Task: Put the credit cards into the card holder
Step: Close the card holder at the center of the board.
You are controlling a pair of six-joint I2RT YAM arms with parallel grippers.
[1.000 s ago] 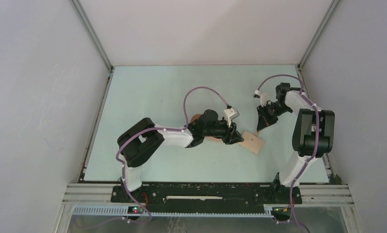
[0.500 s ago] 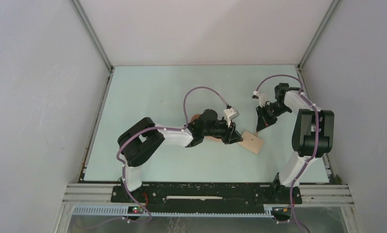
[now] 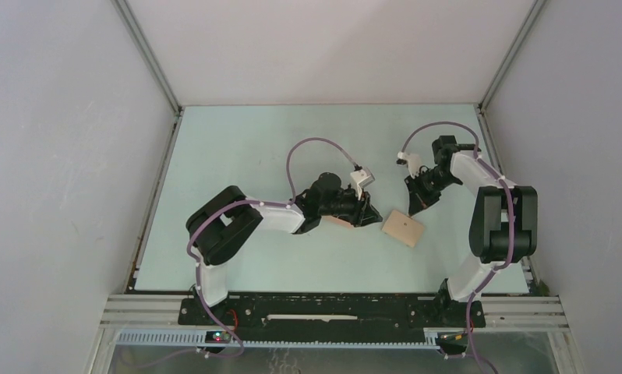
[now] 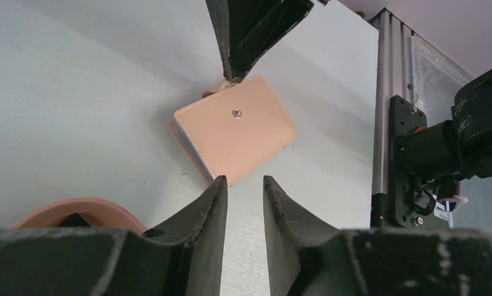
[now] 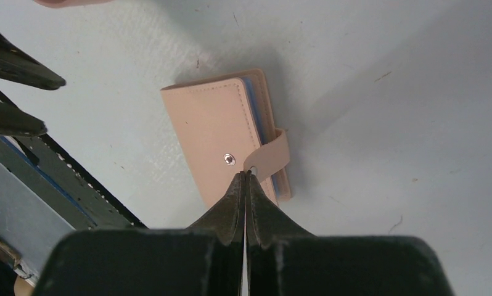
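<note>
My right gripper (image 5: 245, 175) is closed tight at the flat tan leather card holder (image 5: 216, 132); my left gripper (image 4: 245, 185) gapes narrowly, empty.

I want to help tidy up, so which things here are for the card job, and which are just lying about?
For the job:
- small flat tan card holder with a snap stud
- blue edge tucked inside it, maybe a card
- right gripper, shut at its strap
- left gripper, open
- peach-orange oval tray, near the left gripper

Just lying about:
- nothing that I can see
</note>
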